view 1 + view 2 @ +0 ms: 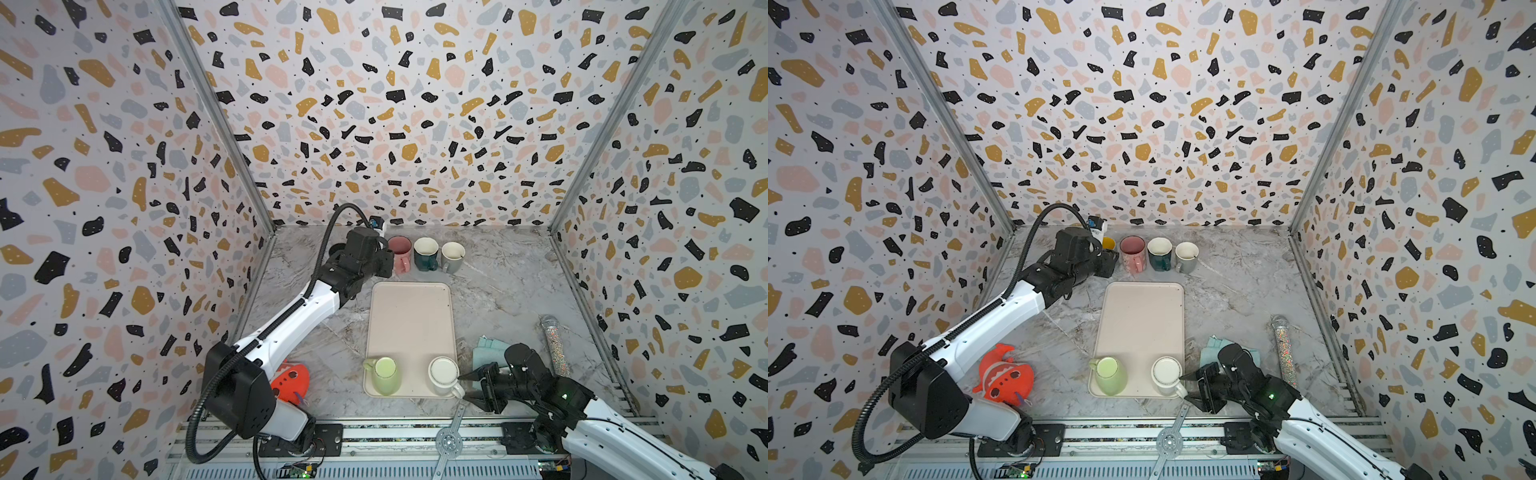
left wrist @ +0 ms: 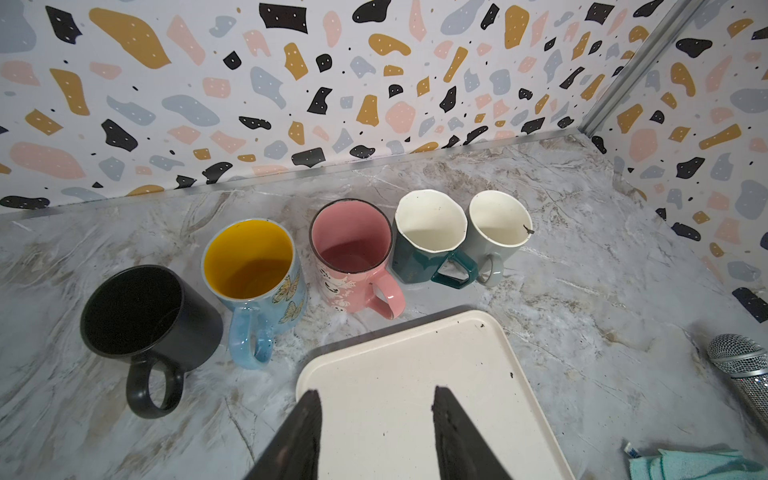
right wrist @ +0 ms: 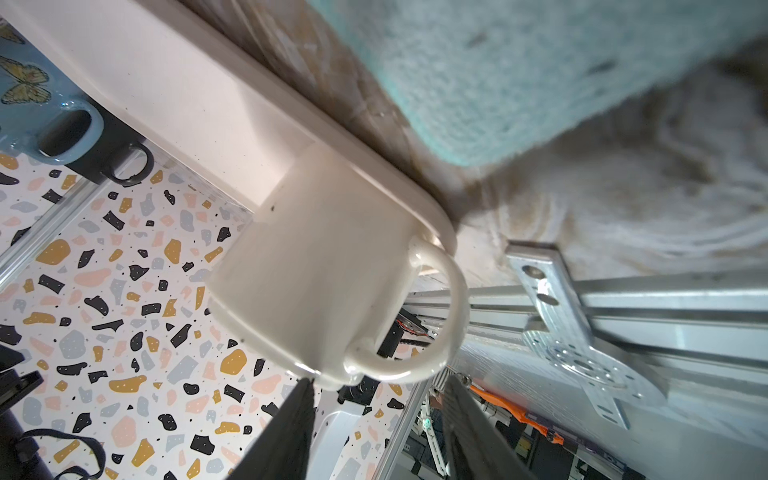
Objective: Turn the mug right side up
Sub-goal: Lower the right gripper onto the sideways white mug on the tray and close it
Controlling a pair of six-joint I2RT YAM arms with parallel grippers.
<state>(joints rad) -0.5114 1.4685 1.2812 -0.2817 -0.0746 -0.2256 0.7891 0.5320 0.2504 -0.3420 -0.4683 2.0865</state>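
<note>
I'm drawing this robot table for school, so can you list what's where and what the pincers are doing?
Tray: green mug and white mug at its near end, both look upside down
Back row: black mug, blue mug, pink mug, dark green mug, grey mug, all right side up
Right pincer: open, beside the white mug's handle, holding nothing
Left pincer: open, empty, up by the back row
Other things: orange fish toy, microphone, cloth
</note>
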